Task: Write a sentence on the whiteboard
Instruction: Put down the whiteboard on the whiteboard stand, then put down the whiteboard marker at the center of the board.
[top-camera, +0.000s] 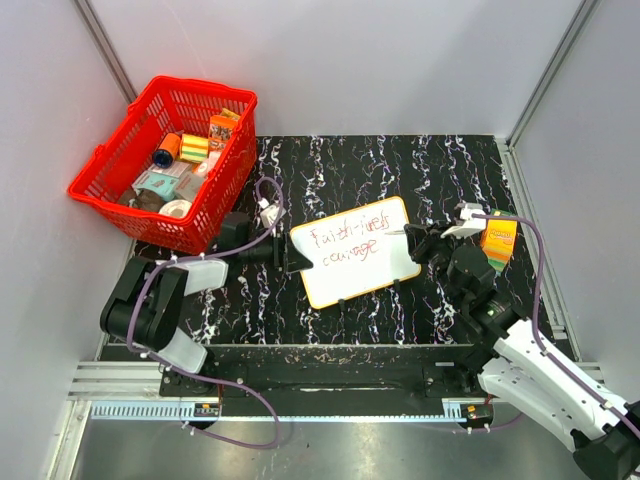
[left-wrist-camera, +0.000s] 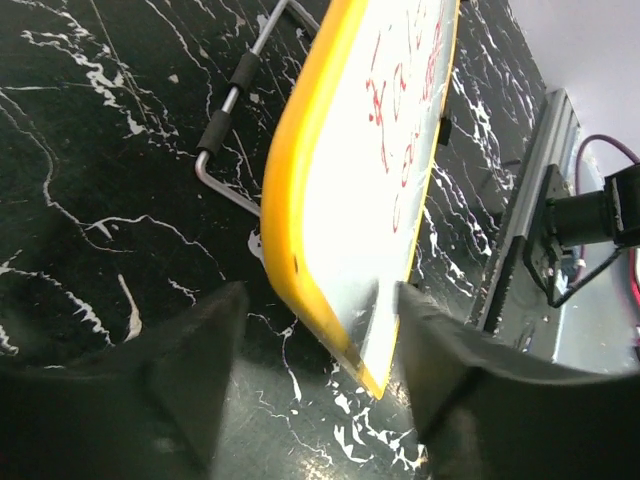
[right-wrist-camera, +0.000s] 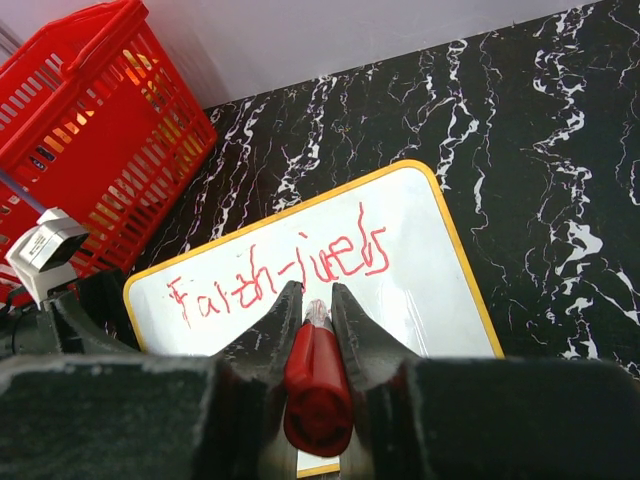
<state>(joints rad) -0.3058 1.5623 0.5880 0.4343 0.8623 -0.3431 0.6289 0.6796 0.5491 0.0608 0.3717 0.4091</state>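
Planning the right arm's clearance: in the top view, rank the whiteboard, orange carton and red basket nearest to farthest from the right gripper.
1. whiteboard, just left of the right gripper.
2. orange carton, on its right.
3. red basket, far back-left.

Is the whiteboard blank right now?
No, two lines of red handwritten lettering run across the whiteboard in the top view.

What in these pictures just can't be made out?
- Right wrist view: second line of the sentence, behind the jaws and red marker.
- Left wrist view: the lettering, too skewed across the whiteboard to read.
- Top view: packaging labels in the red basket, too small.
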